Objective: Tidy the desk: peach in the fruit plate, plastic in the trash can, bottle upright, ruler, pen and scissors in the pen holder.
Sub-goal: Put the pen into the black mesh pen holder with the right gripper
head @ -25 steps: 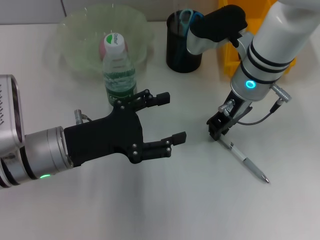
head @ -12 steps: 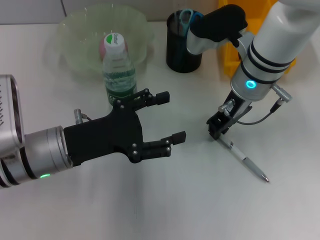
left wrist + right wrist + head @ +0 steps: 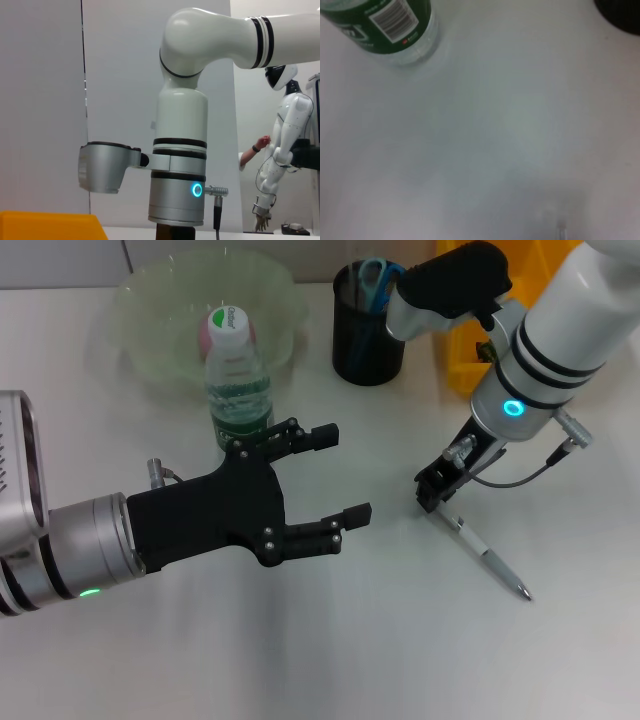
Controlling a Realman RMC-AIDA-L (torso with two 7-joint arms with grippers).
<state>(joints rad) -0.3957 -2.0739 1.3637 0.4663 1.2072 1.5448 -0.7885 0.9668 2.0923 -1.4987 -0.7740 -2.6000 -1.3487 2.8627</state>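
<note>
Right claw lowered onto the upper end of the pen, fingers closed around that tip; pen otherwise lying flat on the white counter. Left claw spread wide, hovering over the counter just in front of the upright bottle. Behind the bottle, fruit plate with the peach inside. Scissors standing in the black pen holder.
</note>
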